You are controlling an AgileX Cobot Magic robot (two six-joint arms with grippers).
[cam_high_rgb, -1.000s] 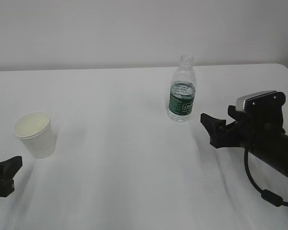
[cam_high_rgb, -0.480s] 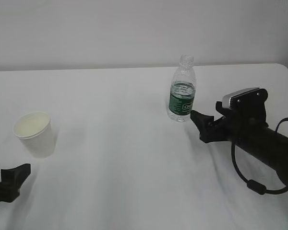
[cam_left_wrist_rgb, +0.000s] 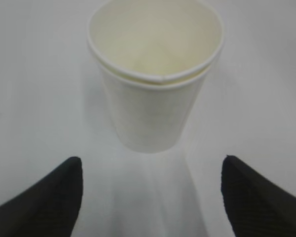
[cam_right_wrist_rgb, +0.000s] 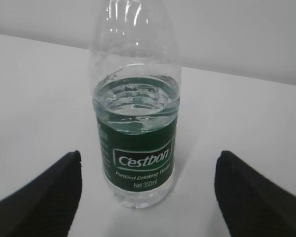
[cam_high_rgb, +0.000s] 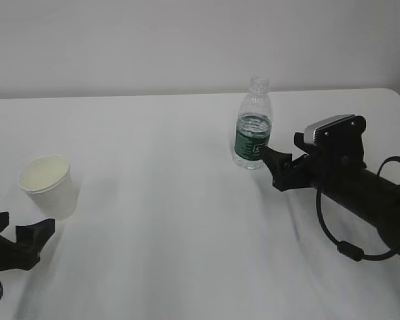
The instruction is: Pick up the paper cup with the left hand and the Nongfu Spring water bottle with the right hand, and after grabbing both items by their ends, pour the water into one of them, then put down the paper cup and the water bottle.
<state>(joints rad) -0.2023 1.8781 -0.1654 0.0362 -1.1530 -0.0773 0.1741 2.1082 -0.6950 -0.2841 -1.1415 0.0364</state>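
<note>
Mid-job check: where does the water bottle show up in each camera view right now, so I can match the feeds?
Exterior view: the water bottle stands upright right of centre, just ahead of the right tool.
Left wrist view: not in it; only the paper cup shows.
Right wrist view: the bottle fills the centre, between the open tool's two fingers.
Shared landmark: the dark green label, also facing the right wrist camera.

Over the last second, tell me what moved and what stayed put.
The right hand slid left across the table up to the water bottle, open, gripping nothing. The left hand moved right toward the paper cup and is open too, short of touching it. Cup and bottle stand upright where they were; the water is unchanged.
</note>
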